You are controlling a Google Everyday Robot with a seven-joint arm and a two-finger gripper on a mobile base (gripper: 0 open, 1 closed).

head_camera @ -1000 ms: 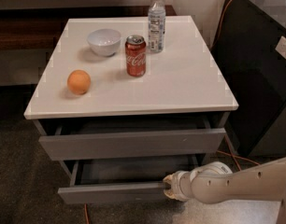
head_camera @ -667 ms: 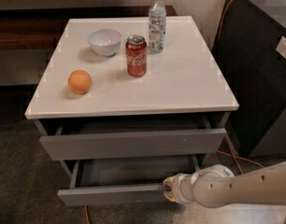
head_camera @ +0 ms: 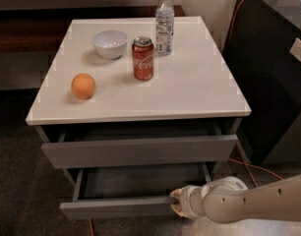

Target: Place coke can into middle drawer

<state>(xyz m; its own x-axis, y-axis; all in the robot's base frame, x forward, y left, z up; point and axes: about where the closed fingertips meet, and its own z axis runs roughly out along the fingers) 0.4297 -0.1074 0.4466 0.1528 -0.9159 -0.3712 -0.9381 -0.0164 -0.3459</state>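
Hanging low in the frame, the cream plastic pincer [head_camera: 176,202] on its rounded, smooth-shelled arm [head_camera: 258,203] sits right at the front panel of the dark grey, flat-fronted middle drawer [head_camera: 116,208], at its right end. The drawer is pulled out, its matte grey interior showing behind the panel. How far the pincer is parted, and whether it has hold of that panel, I cannot tell; it carries nothing else.

Just above the pincer, the uppermost grey drawer front [head_camera: 140,151] stands slightly out from the cabinet.

Up and well back from the pincer lies the glossy white square surface [head_camera: 199,87]. The small red aluminium coke can [head_camera: 142,59], with white script and a silver top, stands upright there, well apart from the pincer and a little to its left. Just behind the can stands a taller clear plastic water bottle [head_camera: 164,22] with a white cap. Farther left are a round white bowl [head_camera: 110,44] and a dimpled orange fruit [head_camera: 83,86].

To the pincer's right, an orange cable [head_camera: 254,167] trails across the floor beside a black cabinet [head_camera: 273,82].
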